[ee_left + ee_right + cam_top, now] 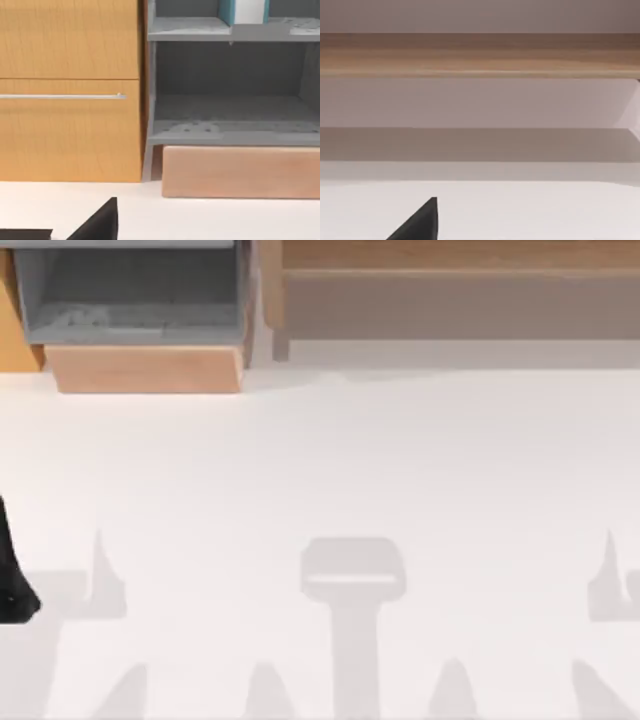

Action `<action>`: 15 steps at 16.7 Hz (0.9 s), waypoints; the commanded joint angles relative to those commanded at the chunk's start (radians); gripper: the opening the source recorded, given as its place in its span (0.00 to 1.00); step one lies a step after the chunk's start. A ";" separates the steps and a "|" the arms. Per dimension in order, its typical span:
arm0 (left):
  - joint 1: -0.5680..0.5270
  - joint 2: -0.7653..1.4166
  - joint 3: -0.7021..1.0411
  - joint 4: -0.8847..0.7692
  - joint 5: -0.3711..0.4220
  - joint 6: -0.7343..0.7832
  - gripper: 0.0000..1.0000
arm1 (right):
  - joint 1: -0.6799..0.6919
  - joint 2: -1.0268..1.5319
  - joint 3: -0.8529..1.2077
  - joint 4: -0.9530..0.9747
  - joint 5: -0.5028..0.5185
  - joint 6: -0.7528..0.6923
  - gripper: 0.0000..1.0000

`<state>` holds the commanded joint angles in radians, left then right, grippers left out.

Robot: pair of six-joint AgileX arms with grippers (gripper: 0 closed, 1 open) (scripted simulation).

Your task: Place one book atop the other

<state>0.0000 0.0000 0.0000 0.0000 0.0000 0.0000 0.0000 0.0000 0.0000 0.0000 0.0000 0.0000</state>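
A teal and white book (244,11) stands upright on the upper grey shelf (235,33) of the open cabinet, seen in the left wrist view. The other book is out of view. My left arm (12,580) is a dark shape at the table's far left edge in the top view. A black part of my left gripper (100,224) points toward the cabinet, well short of it and low over the white table. My right gripper (417,224) hovers low over the table, facing the wooden bench (480,55). Neither gripper holds anything that I can see.
The grey shelf unit (130,295) with a light wood base (145,368) stands at the table's back left. Beside it is an orange wood cabinet (70,90) with a metal drawer handle (62,96). A long wooden bench (450,285) runs along the back right.
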 joint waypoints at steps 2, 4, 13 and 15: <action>0.000 0.000 0.000 0.000 0.000 0.000 1.00 | 0.000 0.000 0.000 0.000 0.000 0.000 1.00; -0.004 0.031 0.026 0.014 -0.002 0.000 1.00 | 0.000 0.000 0.000 0.000 0.000 0.000 1.00; -0.065 0.679 0.458 0.241 -0.047 0.001 1.00 | 0.000 0.000 0.000 0.000 0.000 0.000 1.00; -0.082 0.894 0.585 0.308 -0.061 0.001 1.00 | 0.000 0.000 0.000 0.000 0.000 0.000 1.00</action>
<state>-0.0824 0.8937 0.5850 0.3081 -0.0608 0.0006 0.0000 0.0000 0.0000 0.0000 0.0000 0.0000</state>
